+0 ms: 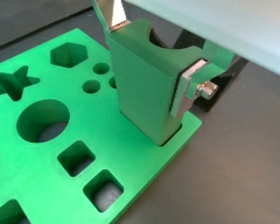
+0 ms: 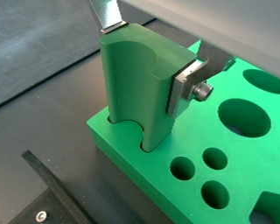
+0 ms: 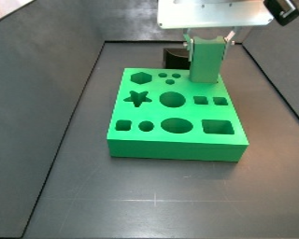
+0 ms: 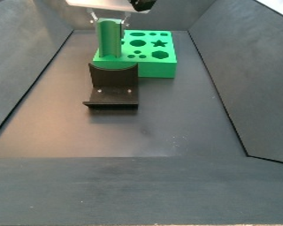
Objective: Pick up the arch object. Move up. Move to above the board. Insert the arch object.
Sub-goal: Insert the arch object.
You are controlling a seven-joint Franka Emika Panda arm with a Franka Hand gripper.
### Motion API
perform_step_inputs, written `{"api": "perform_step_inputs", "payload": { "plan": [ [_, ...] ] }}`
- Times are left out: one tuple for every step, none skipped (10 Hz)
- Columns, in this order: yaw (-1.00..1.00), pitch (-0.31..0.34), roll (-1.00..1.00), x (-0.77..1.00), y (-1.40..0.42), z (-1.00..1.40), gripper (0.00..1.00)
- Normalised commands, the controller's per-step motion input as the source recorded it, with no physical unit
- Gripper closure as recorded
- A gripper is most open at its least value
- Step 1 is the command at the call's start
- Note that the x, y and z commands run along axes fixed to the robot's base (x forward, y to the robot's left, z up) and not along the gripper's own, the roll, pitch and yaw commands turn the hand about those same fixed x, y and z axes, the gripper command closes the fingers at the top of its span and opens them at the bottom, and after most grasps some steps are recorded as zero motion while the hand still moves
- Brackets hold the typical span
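Note:
The arch object [image 1: 149, 83] is a tall bright-green block with a curved groove down one side. It stands upright between the fingers of my gripper [image 1: 149, 52], which is shut on its upper part. One silver finger [image 1: 187, 87] presses its side. The block's lower end sits in the arch cut-out at a corner of the green board [image 1: 143, 171], and most of the block stands above the board. Both show in a wrist view, arch [image 2: 136, 87] and board [image 2: 259, 171], and in both side views, arch [image 3: 206, 58] [image 4: 109, 40], gripper [image 3: 208, 35] [image 4: 112, 18], board [image 3: 177, 142] [image 4: 150, 62].
The dark fixture [image 4: 112, 88] stands on the floor right beside the board's corner, next to the arch; it also shows in a wrist view [image 2: 49, 197] and a side view [image 3: 177, 54]. Dark walls enclose the floor on both sides.

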Motion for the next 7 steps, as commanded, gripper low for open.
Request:
{"api": "perform_step_inputs", "payload": {
  "plan": [
    [-0.19, 0.254, 0.04, 0.45, -0.03, -0.58, 1.0],
    [-0.13, 0.219, 0.03, 0.38, -0.01, -0.59, 1.0],
    [-0.04, 0.169, 0.03, 0.28, 0.0, -0.53, 1.0],
    [0.0, 0.129, 0.05, 0.23, 0.0, -0.49, 1.0],
    [0.0, 0.081, 0.01, 0.16, 0.0, -0.29, 1.0],
    [0.0, 0.0, -0.01, 0.0, 0.0, 0.0, 1.0],
    [0.0, 0.0, 0.0, 0.0, 0.0, 0.0, 1.0]
  ]
}}
